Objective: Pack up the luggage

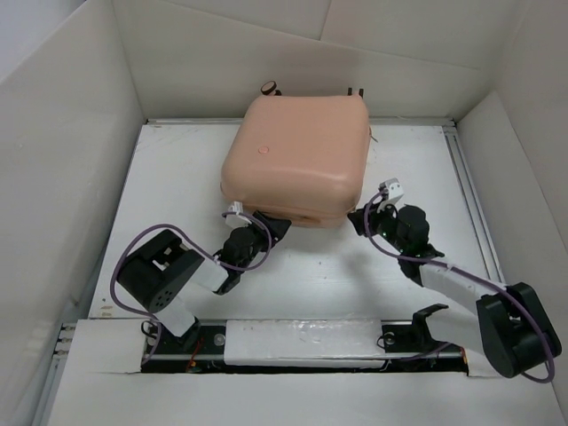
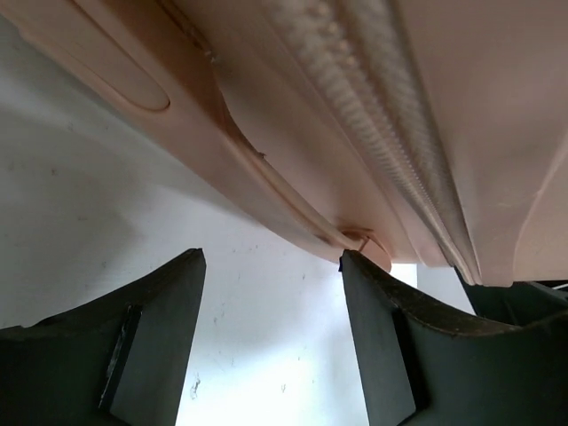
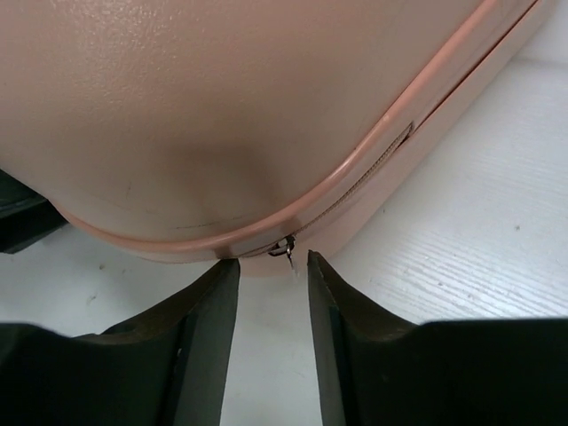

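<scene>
The white counter point(image 1: 177, 177) carries the luggage point(image 1: 297, 155), a closed peach-pink suitcase lying flat toward 12 o'clock, its round button point(image 1: 262, 149) facing up. At the case's 7 o'clock corner the left gripper point(image 2: 272, 257) sits low against the shell under the zipper seam point(image 2: 373, 115), its fingers wide apart with only bare counter between them. At the 4 o'clock corner the right gripper point(image 3: 273, 259) has its fingers a narrow gap apart, holding nothing, with the small metal zipper pull point(image 3: 284, 248) just ahead of that gap.
</scene>
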`<state>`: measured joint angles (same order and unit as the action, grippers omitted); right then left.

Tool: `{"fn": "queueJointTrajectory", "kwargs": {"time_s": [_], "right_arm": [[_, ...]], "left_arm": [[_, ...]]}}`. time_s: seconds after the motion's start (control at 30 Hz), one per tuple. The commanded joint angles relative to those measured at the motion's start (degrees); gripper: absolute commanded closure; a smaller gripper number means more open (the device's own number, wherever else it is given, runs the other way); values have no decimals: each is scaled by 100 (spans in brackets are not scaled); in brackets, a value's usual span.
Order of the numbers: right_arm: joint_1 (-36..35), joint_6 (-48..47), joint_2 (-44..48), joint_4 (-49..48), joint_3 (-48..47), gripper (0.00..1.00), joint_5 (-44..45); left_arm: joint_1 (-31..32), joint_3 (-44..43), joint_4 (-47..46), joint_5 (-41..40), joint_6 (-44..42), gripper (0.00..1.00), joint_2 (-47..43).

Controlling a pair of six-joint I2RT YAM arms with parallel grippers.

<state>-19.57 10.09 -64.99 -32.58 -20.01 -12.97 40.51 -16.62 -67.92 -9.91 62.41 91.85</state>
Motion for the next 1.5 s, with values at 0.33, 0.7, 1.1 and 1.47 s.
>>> {"fn": "queueJointTrajectory", "kwargs": {"time_s": [0.33, 0.7, 1.1, 1.47], "right_arm": [[120, 204, -1085, -2206, -223, 80, -592], [-450, 529, -797, -2229, 190, 100, -66], [-3719, 811, -461, 584, -871, 100, 2799], [-3773, 968, -2342, 1447, -3577, 100, 2026]], "left_arm": [[-298, -737, -292, -82, -159, 52, 316], [-439, -904, -977, 244, -282, 100, 825], [-184, -1018, -1056, 191, -54, 100, 931], [-184, -623, -1663, 517, -132, 100, 984]]}}
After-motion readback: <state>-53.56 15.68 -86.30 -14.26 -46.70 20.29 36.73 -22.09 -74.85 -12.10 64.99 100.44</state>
